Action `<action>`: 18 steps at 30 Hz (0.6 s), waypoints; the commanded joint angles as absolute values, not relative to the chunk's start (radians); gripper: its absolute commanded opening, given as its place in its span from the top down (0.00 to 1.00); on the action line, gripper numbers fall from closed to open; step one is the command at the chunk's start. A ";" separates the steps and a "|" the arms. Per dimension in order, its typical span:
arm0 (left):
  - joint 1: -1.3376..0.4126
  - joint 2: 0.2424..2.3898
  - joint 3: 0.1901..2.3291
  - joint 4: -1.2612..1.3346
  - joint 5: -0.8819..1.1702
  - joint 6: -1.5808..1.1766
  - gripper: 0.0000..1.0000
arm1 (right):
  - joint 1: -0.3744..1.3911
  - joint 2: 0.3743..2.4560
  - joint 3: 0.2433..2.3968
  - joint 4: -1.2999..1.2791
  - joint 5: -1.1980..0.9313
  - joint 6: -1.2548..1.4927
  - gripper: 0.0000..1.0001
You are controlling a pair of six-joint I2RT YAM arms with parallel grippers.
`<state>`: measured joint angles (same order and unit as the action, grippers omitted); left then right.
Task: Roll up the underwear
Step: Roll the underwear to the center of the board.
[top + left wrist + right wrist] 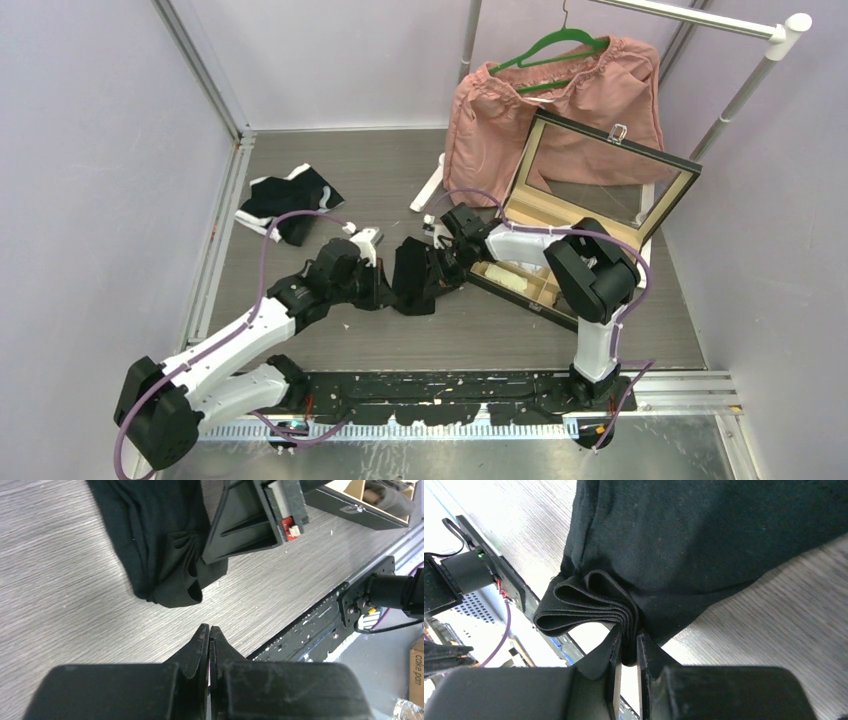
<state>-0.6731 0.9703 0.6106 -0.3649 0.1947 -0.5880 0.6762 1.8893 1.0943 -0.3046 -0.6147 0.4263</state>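
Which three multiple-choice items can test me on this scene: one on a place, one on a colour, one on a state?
1. Where does the black-and-white underwear lie?
A) at the far left of the table
B) at its near right edge
C) at its centre

2. What colour is the hanger?
A) red
B) green
C) blue

3. How is the right gripper?
A) open above the table
B) shut on nothing
C) shut on the black underwear

Answers:
1 A, the top view shows it far left.
2 B, it is green above the pink garment.
3 C, bunched black cloth sits between its fingers.
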 commanded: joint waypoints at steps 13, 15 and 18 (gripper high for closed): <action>-0.880 1.200 0.684 -0.185 0.125 -0.516 0.99 | 0.652 1.956 1.153 -0.387 -0.565 0.441 0.94; -0.880 1.216 0.682 -0.170 0.088 -0.523 0.99 | 0.651 1.955 1.154 -0.389 -0.562 0.437 0.93; -0.881 1.247 0.681 -0.142 0.025 -0.533 0.99 | 0.652 1.955 1.154 -0.394 -0.563 0.434 0.93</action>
